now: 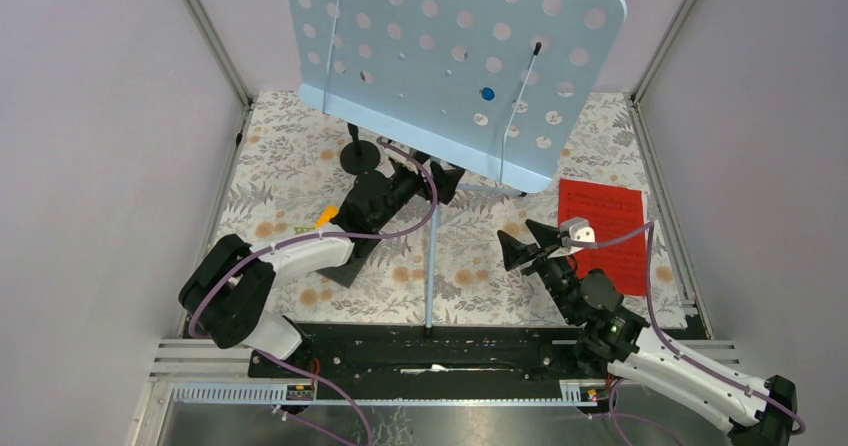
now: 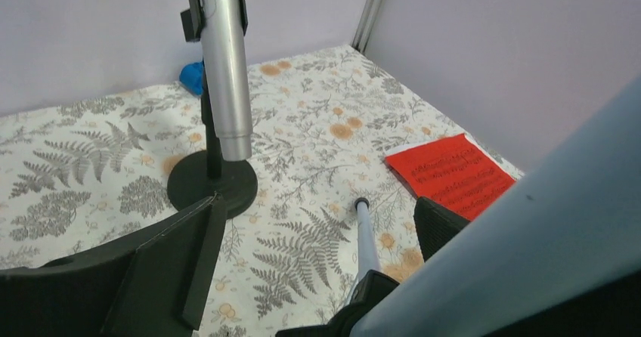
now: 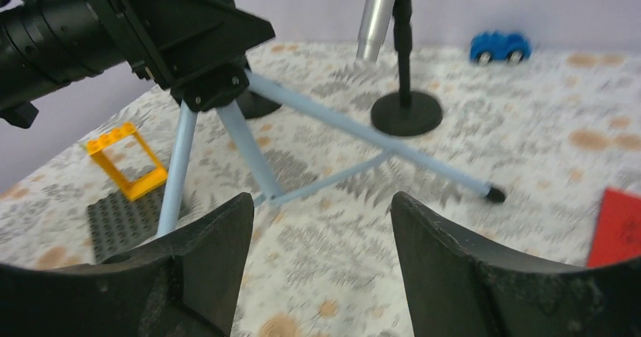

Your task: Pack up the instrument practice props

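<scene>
**A:** Where's the music stand (image 1: 450,56)?
**B:** Top centre, upright. The left gripper (image 2: 317,205) is spread wide by its hub (image 3: 215,88), holding nothing.
**A:** The right gripper (image 3: 321,201)?
**B:** Spread too, empty, facing the legs (image 3: 363,137) — best it takes one leg squarely while the left steadies the hub.

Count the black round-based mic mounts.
2. One mount holds the silver microphone, near the blue toy car; the other mount stands just beyond the left gripper. The holder could hide more.

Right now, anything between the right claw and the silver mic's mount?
Yes. The holder's pale-blue tripod legs lie across the path: one leg runs diagonally between the right claw and the black mount base.
</scene>
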Robot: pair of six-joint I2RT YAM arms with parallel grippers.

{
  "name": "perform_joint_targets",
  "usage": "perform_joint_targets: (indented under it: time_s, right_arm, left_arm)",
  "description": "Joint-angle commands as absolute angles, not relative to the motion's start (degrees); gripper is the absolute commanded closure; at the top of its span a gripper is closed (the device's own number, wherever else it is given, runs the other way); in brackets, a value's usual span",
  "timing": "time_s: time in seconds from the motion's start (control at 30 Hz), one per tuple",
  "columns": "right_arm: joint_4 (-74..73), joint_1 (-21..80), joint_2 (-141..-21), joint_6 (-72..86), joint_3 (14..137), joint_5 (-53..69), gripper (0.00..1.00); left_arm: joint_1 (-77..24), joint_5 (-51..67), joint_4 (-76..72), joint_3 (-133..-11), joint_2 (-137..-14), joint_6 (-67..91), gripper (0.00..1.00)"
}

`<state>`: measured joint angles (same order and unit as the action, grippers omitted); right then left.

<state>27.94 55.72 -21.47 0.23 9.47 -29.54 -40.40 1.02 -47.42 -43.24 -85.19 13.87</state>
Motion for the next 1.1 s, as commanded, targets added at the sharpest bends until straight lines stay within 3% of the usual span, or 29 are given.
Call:
perform_joint_targets:
  time_s: [0.0, 0.33, 0.5, 0.83, 1.07]
  right_arm:
    - [13.1, 56.0, -18.4, 17.4, 13.1, -30.9, 0.26]
    - [-0.5, 56.0, -16.7, 34.4, 17.5, -35.4, 0.25]
    - [-5.8, 56.0, -18.4, 37.4, 19.9, -33.8, 0.25]
    - [-3.9, 56.0, -23.4, 32.5, 21.2, -27.7, 0.24]
    - [7.5, 56.0, -36.1, 31.6, 23.1, -16.8, 0.23]
  left_arm:
    - [-40.5, -1.6, -33.9, -41.6, -85.4, 14.0, 0.01]
    - [-43.0, -5.3, -21.5, -47.4, -76.5, 15.1, 0.01]
    - [-44.4, -6.6, -17.1, -44.6, -69.0, 17.4, 0.01]
    - [-45.1, -7.7, -9.5, -33.5, -51.8, 24.9, 0.01]
    - [-45.1, -9.4, -6.0, -26.8, -46.0, 30.8, 0.01]
